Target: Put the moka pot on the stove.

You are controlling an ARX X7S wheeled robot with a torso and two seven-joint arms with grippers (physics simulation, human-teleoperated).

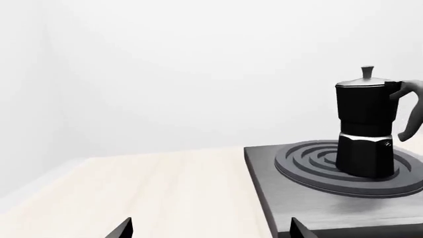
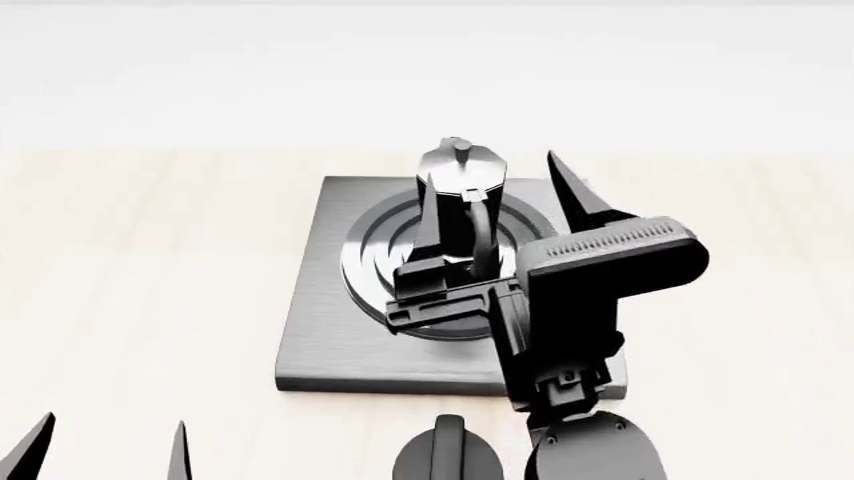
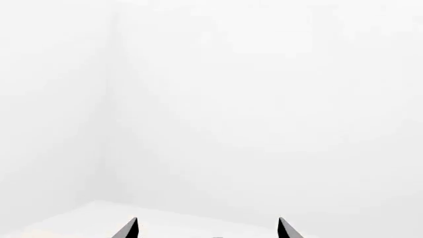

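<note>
The moka pot point(image 2: 461, 185) stands upright on the raised rings of the stove point(image 2: 320, 340), with its handle towards me. In the left wrist view the moka pot point(image 1: 365, 129) stands on the stove point(image 1: 297, 193), off to one side and apart from the fingers. My right gripper point(image 2: 497, 185) is open above the stove, with one finger on each side of the pot, and holds nothing. Its wrist view point(image 3: 208, 229) shows only a white wall between the spread fingertips. My left gripper point(image 2: 107, 455) is open and empty, low over the wooden table near its front left, and also shows in its wrist view point(image 1: 210, 230).
The stove lies on a pale wooden table point(image 2: 134, 260) with a white wall behind it. A squat round black knob point(image 2: 447, 452) sits at the stove's near edge. My right arm point(image 2: 587, 300) covers the stove's near right part.
</note>
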